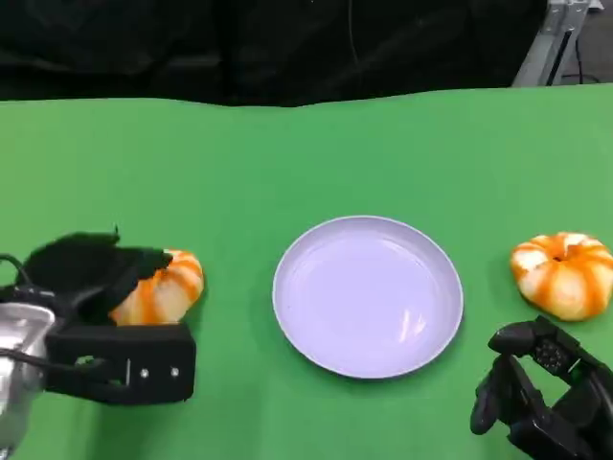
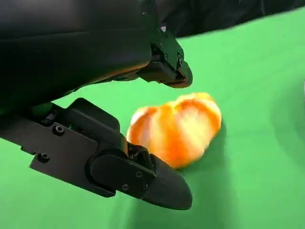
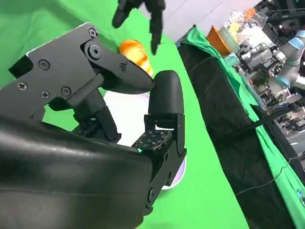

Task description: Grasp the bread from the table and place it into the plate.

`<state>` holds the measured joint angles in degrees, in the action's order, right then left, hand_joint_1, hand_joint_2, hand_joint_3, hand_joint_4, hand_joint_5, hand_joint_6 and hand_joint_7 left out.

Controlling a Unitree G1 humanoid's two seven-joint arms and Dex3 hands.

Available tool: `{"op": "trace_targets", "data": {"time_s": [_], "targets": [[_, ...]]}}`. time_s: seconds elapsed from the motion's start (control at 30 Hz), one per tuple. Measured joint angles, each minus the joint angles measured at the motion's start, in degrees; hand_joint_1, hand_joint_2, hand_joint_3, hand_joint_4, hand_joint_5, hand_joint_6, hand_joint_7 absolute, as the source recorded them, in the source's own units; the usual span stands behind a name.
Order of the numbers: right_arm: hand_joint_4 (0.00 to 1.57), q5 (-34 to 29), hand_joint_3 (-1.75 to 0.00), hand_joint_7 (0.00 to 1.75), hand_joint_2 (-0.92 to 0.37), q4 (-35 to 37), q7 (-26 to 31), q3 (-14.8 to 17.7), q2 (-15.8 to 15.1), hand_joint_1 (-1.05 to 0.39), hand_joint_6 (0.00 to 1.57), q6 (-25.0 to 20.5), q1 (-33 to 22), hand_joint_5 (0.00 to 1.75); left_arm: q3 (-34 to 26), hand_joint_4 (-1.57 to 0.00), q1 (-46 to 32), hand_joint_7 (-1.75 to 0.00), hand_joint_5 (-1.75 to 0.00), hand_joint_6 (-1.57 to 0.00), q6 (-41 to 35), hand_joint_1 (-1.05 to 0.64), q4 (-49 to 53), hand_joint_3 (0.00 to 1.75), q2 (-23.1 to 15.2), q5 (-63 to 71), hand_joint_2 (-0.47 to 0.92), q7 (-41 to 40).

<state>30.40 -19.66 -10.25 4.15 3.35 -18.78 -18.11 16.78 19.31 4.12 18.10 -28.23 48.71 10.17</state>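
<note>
Left robot hand hangs with black fingers spread on either side of an orange-and-white striped bread roll lying on the green tabletop, not clamped on it. Beside it, toward the middle, sits the round pale lavender plate.

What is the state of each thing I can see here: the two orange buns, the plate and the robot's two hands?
Left bread: on the table, between the left hand's fingers, not lifted.
Right bread: on the table, untouched.
Plate: upright, nothing in it.
Left hand: fingers apart around the left bread, not closed on it.
Right hand: near the right bread, holding nothing.
</note>
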Motion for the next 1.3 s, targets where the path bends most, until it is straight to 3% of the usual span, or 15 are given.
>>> {"op": "trace_targets", "data": {"time_s": [0.4,0.8,1.3], "targets": [[0.84,-0.18,-1.08,1.44,-0.53,2.9,0.0,0.33,0.02,-0.14,0.8,0.03,2.48,1.75,3.74,-0.12,5.49,0.0,0.0,-0.33,0.66,-0.97,14.19,0.09,3.23,-1.59,0.92,-7.27],[0.87,-2.06,-1.16,1.44,-0.5,10.31,-0.97,0.97,0.64,-0.14,0.83,4.14,4.31,1.75,5.95,-0.12,10.5,-0.01,-0.01,-0.33,2.92,-0.94,23.2,0.11,4.69,-3.18,0.92,-11.71],[0.85,-2.9,-1.14,1.42,-0.5,12.29,-2.48,1.44,1.31,-0.14,0.84,5.8,4.54,1.74,8.6,-0.28,13.28,-0.03,-0.05,-0.41,6.27,-0.9,31.5,0.1,5.84,-4.33,0.92,-15.94]]}}
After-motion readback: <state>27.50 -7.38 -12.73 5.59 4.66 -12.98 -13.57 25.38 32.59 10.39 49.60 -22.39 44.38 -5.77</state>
